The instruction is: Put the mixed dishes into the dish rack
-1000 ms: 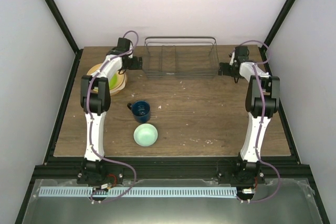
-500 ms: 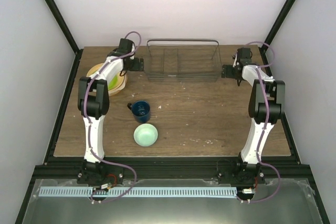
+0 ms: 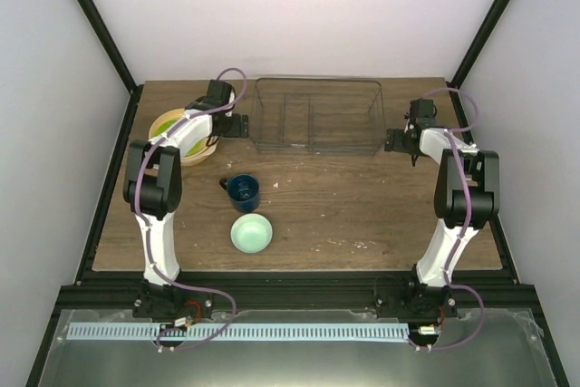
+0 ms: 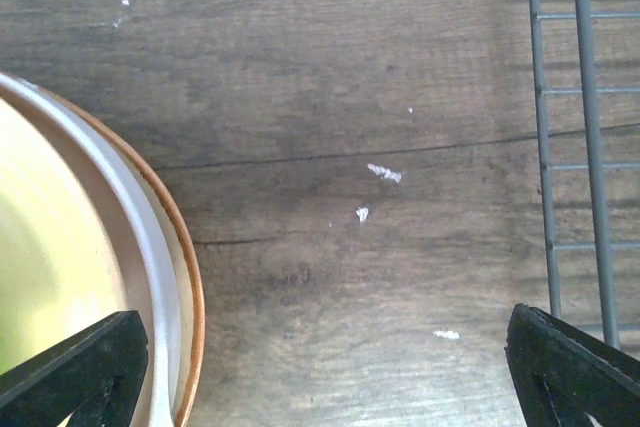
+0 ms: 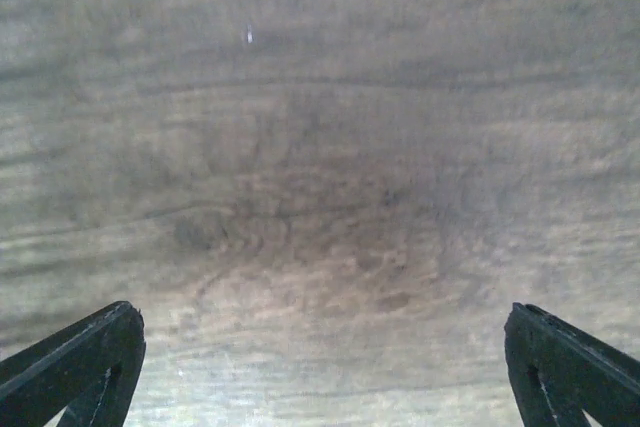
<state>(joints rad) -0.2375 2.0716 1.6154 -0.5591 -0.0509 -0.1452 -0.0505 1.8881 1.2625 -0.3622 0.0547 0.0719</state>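
Nearest to me, the bowl (image 3: 251, 233) sits mouth-up on the counter (image 3: 362, 206), a little left of centre. Just behind it, close but not touching, is the mug (image 3: 243, 191), upright, with its handle pointing left. Neither arm is anywhere near these two.

Further back on the left lie the plates (image 3: 168, 124), stacked flat. The green one is on top, and an orange rim (image 4: 192, 317) shows under a pale one. The left arm (image 3: 156, 197) reaches over that stack. Its jaws are spread wide and hold nothing. In the left wrist view they hang over bare wood, with the stack's edge at one side and the rack (image 3: 317, 81) wire at the other.

The right arm (image 3: 460, 197) has its jaws just off the rack's right end. They too are fully released and empty, with only wood grain beneath them.

The rack stands at the far edge, about centre, and I can see no dish inside it.

So I judge that loading has not begun and the step in hand is shifting the rack toward me. The left jaws are closest to the plates. The next move calls for swinging them left onto the top plate's rim, pinching it cleanly without dragging the plates below, then standing it between the dividers. The rim lies low, so I'd approach at a shallow angle.
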